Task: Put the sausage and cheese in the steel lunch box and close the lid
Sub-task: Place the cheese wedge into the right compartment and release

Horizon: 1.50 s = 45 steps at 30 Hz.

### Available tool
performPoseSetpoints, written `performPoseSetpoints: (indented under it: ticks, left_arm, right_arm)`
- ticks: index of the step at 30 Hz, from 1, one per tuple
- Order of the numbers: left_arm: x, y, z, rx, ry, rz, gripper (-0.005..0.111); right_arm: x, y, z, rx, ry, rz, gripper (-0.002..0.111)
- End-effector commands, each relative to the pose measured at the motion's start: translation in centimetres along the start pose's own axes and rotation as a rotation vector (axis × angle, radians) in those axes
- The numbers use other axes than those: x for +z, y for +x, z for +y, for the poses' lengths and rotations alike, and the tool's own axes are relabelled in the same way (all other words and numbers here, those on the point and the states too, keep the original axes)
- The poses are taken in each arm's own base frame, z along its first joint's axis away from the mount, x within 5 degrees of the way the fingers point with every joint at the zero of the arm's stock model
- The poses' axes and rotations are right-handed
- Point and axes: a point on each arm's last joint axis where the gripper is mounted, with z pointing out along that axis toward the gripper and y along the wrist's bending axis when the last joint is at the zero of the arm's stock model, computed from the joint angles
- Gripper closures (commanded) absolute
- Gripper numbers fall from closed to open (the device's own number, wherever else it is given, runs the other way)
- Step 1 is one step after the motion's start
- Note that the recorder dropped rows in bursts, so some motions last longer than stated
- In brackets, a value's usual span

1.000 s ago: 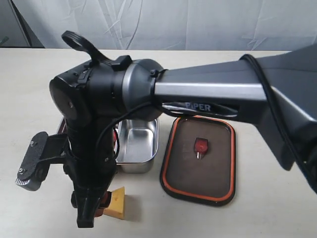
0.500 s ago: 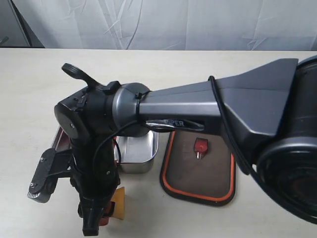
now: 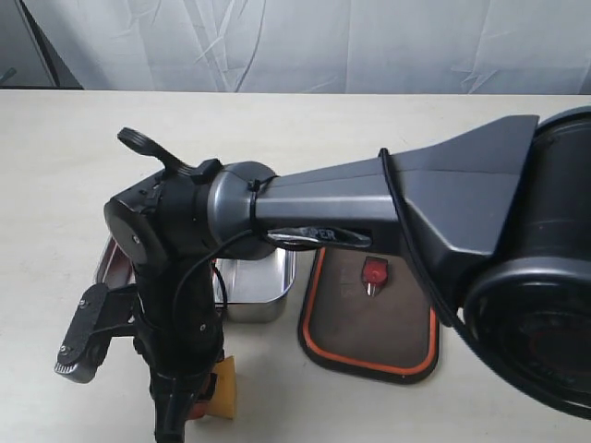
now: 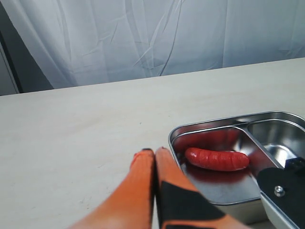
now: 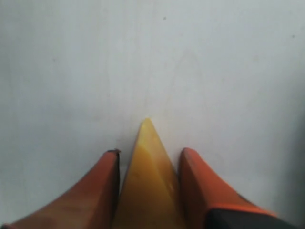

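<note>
The yellow-orange cheese (image 3: 224, 391) wedge lies on the table in front of the steel lunch box (image 3: 268, 292). My right gripper (image 3: 189, 412) has reached across and stands low over it. In the right wrist view the cheese (image 5: 150, 183) sits between the orange fingers (image 5: 200, 183); my right gripper (image 5: 148, 152) is closed on it. The dark-red sausage (image 4: 217, 159) lies inside a compartment of the lunch box (image 4: 209, 128). My left gripper (image 4: 153, 151) is shut and empty beside the box. The dark lid (image 3: 369, 323) lies seal side up, to the right of the box.
The right arm's bulky wrist (image 3: 185, 231) and forearm (image 3: 388, 198) hide most of the lunch box in the exterior view. Its black camera mount (image 3: 83, 332) hangs at the left and also shows beside the box as a black part (image 4: 281, 188). White curtain (image 3: 305, 41) behind the table.
The right arm has swung down and nearer, lowering its gripper so the fingers now straddle the cheese. The cheese, box and lid have not moved.
</note>
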Motion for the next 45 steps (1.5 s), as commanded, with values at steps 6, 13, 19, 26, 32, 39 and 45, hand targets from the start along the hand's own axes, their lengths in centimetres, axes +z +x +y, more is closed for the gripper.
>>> performPoseSetpoints:
  ticks: [6, 13, 19, 26, 32, 39, 45]
  left_arm:
    - [0.0, 0.1, 0.0, 0.006, -0.002, -0.001, 0.107]
    - [0.0, 0.1, 0.0, 0.006, -0.002, -0.003, 0.107]
    - [0.0, 0.1, 0.0, 0.006, -0.002, -0.003, 0.107]
    - [0.0, 0.1, 0.0, 0.006, -0.002, -0.003, 0.107]
    - [0.0, 0.1, 0.0, 0.006, -0.002, -0.003, 0.107]
    - [0.0, 0.1, 0.0, 0.006, -0.002, -0.003, 0.107]
    - [0.0, 0.1, 0.0, 0.006, -0.002, -0.003, 0.107]
  right_arm:
    - [-5.7, 0.0, 1.4, -0.022, 0.053, -0.110, 0.108]
    - [-10.1, 1.1, -0.9, 0.030, 0.271, -0.238, 0.108]
    - [-10.7, 3.6, -5.6, 0.212, 0.369, -0.289, 0.108]
    - [-10.0, 5.8, -8.9, 0.352, 0.374, -0.315, 0.108]
    - [-8.1, 6.7, -10.3, 0.426, 0.318, -0.289, 0.096]
    - [-6.9, 7.1, -10.2, 0.435, 0.262, -0.215, 0.052]
    - [-10.2, 8.8, -9.4, 0.604, 0.334, -0.162, 0.051]
